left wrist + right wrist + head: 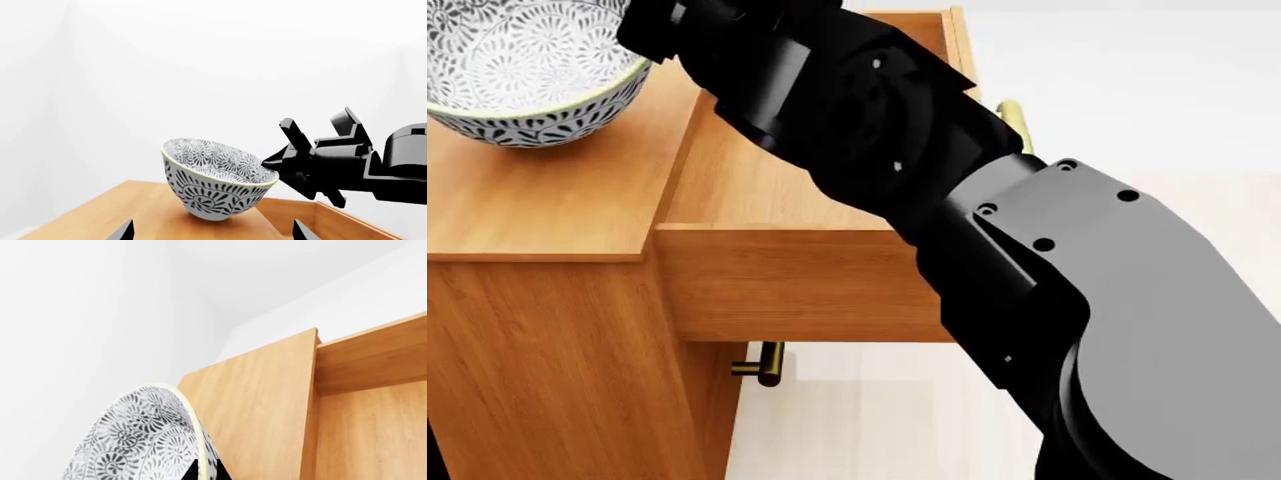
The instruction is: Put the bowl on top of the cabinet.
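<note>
The bowl (213,177), white with a dense dark leaf pattern, sits tilted on the flat top of the orange-brown cabinet (93,210). My right gripper (270,165) is shut on its rim, one finger inside and one outside. In the right wrist view the bowl rim (190,425) runs between the two tips of the right gripper (203,471). In the head view the bowl (521,80) is at the top left on the cabinet (547,210), with my right arm (868,110) reaching to it. My left gripper (213,231) is open in front of the bowl, holding nothing.
A top drawer (787,280) stands pulled out beside the cabinet top, under my right arm. Brass handles (761,365) stick out from the cabinet front. White walls lie behind the cabinet, and pale floor below it.
</note>
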Motion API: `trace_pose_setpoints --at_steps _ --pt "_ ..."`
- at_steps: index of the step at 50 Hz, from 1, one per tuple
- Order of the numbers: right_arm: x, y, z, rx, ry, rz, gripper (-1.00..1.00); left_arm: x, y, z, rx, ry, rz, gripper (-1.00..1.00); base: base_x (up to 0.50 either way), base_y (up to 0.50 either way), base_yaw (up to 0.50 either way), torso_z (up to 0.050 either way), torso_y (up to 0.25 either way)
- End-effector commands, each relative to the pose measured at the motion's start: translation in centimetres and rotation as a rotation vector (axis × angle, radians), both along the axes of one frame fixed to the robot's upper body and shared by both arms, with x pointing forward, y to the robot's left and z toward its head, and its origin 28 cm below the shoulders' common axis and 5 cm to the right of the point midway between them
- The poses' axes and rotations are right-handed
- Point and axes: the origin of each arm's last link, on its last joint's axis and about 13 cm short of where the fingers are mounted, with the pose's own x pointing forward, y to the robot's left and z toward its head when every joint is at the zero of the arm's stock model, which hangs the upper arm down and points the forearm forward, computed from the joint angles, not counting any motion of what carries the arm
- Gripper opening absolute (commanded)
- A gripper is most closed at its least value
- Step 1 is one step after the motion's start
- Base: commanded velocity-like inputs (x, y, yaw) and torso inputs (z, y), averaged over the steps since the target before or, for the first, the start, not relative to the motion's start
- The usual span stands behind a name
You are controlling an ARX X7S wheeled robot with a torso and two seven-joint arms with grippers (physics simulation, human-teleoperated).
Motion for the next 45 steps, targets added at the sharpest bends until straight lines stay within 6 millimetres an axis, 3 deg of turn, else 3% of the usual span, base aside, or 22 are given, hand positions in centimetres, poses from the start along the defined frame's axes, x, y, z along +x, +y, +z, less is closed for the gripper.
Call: trace_pose_setpoints --at_steps 1,4,5,32,45 --pt "0.0 0.1 0.0 0.012 0.000 0.009 -1.00 -0.1 0.0 0.1 -0.002 -0.002 0.001 1.00 0.00 0.00 0.00 0.000 0.000" --pt "-0.1 0.2 0.1 0.013 0.008 0.020 -1.00 -0.1 0.1 0.2 -0.003 -0.003 0.003 1.00 0.00 0.00 0.00 0.000 0.000" --pt "-0.2 0.2 0.1 0.011 0.007 0.021 1.00 -0.1 0.1 0.1 -0.003 -0.004 0.002 1.00 0.00 0.00 0.00 0.000 0.000" --pt "-0.5 0.4 1.4 0.051 -0.022 0.051 1.00 -0.1 0.0 0.0 0.000 -0.006 0.000 1.00 0.00 0.00 0.00 0.000 0.000" --pt "0.0 -0.4 1.8 0.016 -0.039 0.010 1.00 -0.3 0.0 0.3 0.000 -0.013 0.003 1.00 0.00 0.00 0.00 0.000 0.000"
